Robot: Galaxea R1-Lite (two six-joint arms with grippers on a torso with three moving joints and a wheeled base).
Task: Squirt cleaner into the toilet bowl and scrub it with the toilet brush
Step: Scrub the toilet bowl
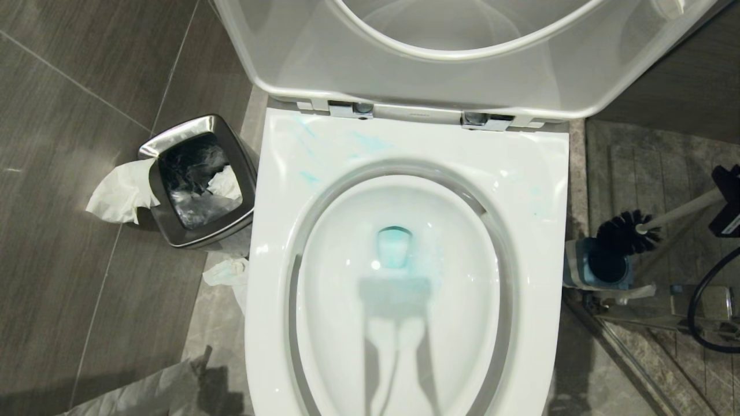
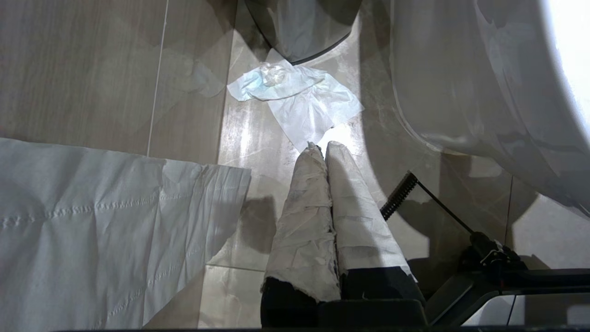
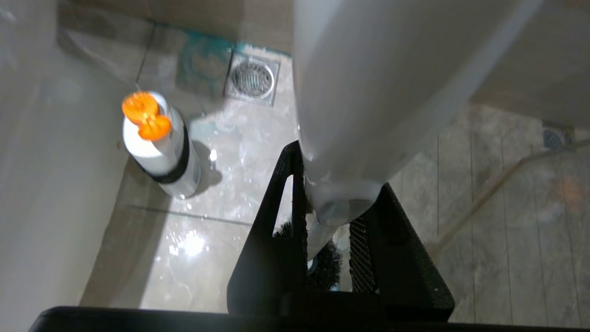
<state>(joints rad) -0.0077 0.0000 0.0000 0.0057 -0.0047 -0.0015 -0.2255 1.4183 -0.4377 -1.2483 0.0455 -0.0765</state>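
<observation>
The white toilet bowl [image 1: 520, 173] stands open with its lid up. Teal cleaner shows as smears on the rim [image 1: 306, 176] and as tinted water [image 1: 395, 245] in the drain. At the far right, my right gripper [image 1: 729, 202] is shut on the white handle of the toilet brush [image 1: 627, 231]. The brush is tilted, with its dark bristle head just above the blue holder [image 1: 601, 268]. In the right wrist view the black jaws of the right gripper [image 3: 341, 177] clamp the handle, bristles [image 3: 325, 265] beyond. My left gripper [image 2: 322, 147], its fingers wrapped in white, is shut and empty above the floor beside the toilet.
A steel waste bin [image 1: 196, 179] with tissue [image 1: 118, 193] hanging over it stands left of the toilet. Crumpled tissue [image 2: 299, 99] lies on the floor. A white bottle with an orange cap [image 3: 156, 143] and a floor drain [image 3: 252, 78] are near the brush. A black cable [image 1: 699, 306] loops at right.
</observation>
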